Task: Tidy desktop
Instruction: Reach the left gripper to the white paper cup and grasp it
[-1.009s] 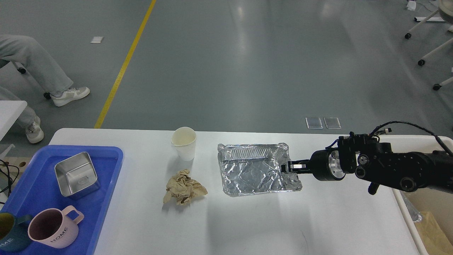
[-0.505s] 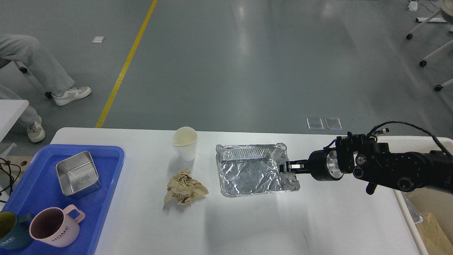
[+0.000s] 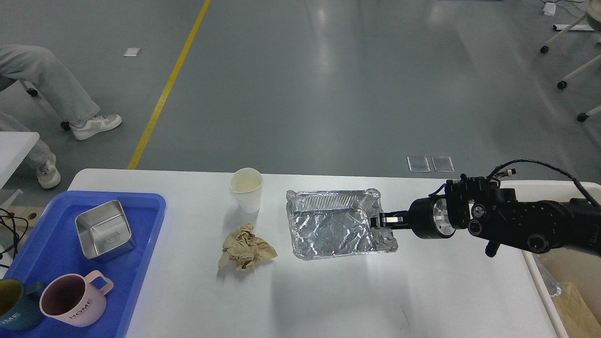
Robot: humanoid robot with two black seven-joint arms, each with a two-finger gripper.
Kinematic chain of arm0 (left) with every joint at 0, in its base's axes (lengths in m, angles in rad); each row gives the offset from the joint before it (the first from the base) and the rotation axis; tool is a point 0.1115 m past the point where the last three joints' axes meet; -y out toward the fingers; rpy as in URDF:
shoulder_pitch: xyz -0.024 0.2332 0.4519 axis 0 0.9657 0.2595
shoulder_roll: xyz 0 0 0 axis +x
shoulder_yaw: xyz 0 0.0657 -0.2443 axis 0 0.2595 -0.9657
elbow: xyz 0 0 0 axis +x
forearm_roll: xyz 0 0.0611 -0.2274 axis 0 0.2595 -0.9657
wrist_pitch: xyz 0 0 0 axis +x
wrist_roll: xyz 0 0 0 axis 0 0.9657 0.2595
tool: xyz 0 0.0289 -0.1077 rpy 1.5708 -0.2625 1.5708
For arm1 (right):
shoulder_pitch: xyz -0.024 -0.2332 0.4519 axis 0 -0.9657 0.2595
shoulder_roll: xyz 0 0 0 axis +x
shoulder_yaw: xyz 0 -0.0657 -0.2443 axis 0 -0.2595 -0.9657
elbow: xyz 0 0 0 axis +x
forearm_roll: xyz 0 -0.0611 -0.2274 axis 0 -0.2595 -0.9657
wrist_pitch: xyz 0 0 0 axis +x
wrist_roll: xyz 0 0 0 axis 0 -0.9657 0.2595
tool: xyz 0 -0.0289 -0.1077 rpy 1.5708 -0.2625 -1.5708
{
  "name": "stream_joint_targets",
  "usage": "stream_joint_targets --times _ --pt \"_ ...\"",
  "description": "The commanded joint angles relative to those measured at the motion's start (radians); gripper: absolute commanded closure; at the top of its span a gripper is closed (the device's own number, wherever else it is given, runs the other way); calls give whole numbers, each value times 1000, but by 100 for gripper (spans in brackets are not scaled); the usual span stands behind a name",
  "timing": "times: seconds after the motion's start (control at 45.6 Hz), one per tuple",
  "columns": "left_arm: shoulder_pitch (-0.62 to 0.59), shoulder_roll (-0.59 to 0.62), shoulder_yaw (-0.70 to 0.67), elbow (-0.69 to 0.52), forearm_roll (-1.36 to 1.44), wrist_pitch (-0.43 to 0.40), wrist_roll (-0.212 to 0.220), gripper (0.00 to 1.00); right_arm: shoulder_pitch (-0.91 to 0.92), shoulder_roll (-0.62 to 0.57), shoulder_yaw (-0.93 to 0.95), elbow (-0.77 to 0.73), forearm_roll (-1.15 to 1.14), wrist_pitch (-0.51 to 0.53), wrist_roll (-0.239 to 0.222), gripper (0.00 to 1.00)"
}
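The white desktop (image 3: 422, 291) holds a crumpled silver foil tray (image 3: 333, 230) at its middle, a white paper cup (image 3: 246, 188) standing upright to its left, and a crumpled ball of brown paper (image 3: 245, 247) in front of the cup. My right gripper (image 3: 379, 220) reaches in from the right and is shut on the foil tray's right rim. My left gripper is out of view.
A blue plastic tray (image 3: 155, 220) at the left holds a steel box (image 3: 104, 230), a pink mug (image 3: 70, 305) and a dark blue mug (image 3: 14, 310). A cream-white bin (image 3: 570, 267) stands off the table's right edge. A seated person's legs (image 3: 56, 94) are at the far left.
My right gripper and the foil tray have shifted slightly to the left, toward the cup. The view itself has drifted a little.
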Motion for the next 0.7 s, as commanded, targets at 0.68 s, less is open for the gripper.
stream_joint_targets --times 0.68 --pt "-678 -953 472 425 461 -4 157 12 3 -3 -2 0 4 0 0 100"
